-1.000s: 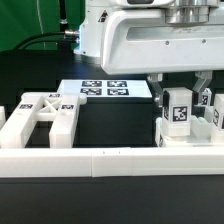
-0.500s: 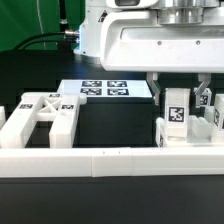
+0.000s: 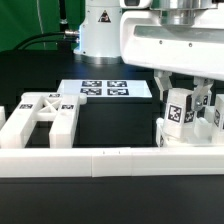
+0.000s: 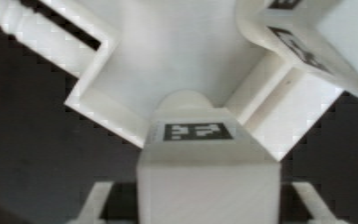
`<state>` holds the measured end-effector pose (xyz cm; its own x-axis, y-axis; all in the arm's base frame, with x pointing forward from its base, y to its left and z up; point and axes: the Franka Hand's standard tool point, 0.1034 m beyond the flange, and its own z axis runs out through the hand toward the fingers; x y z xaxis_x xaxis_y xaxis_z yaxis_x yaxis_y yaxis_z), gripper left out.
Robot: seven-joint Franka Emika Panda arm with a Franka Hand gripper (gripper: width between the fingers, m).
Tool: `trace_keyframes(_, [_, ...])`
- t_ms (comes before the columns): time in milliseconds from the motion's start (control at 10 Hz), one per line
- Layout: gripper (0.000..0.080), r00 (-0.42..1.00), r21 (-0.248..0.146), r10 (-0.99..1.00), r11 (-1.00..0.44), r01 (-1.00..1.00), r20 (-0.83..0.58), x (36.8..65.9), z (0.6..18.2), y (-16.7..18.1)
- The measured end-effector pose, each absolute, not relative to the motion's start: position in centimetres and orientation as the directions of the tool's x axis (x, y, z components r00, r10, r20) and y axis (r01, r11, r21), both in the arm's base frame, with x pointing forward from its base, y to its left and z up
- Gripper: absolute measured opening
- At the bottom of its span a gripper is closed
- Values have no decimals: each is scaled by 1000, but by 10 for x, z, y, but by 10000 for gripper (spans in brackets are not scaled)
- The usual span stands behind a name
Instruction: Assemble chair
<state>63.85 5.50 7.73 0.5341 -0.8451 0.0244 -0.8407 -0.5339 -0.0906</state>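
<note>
The gripper hangs over the exterior view's right side of the black table. A small white leg with a black-and-white tag on its face sits between its two fingers. The fingers are closed part way, one on each side of the leg, and they grip it. The leg is nearly upright, with a slight lean.

In the wrist view the same leg comes out from between the fingers, with its tag facing the camera. Beyond it are wide white chair parts.

Under the leg, a flat panel lies just behind the long low rail on the near side. I cannot tell whether the lower end of the leg touches this panel. A second tagged piece stands just beside the leg, further to the exterior view's right.

The cross-braced frame lies well apart from the gripper, at the exterior view's left, also against the rail. The marker board lies flat on the far side, between the frame and the gripper.
</note>
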Motion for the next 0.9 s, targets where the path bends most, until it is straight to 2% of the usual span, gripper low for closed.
trace_keyframes(100, [287, 446, -95, -895, -445, -891, 15, 639, 77, 54])
trace_keyframes(200, [287, 441, -100, -897, -441, -892, 15, 640, 77, 54])
trace_keyframes(300, [287, 373, -104, -928, -371, -923, 2, 640, 77, 54])
trace_keyframes(400, [287, 400, -103, -917, -398, -912, 5, 640, 77, 54])
trace_keyframes(500, [469, 485, -104, -874, -484, -869, 16, 641, 79, 52])
trace_keyframes(600, [586, 528, -93, -849, -527, -845, 19, 640, 81, 55])
trace_keyframes(700, [586, 548, -94, -836, -547, -832, 20, 639, 80, 56])
trace_keyframes(800, [638, 629, -90, -777, -629, -772, 29, 639, 80, 55])
trace_keyframes(900, [646, 692, -87, -721, -693, -716, 37, 639, 80, 55])
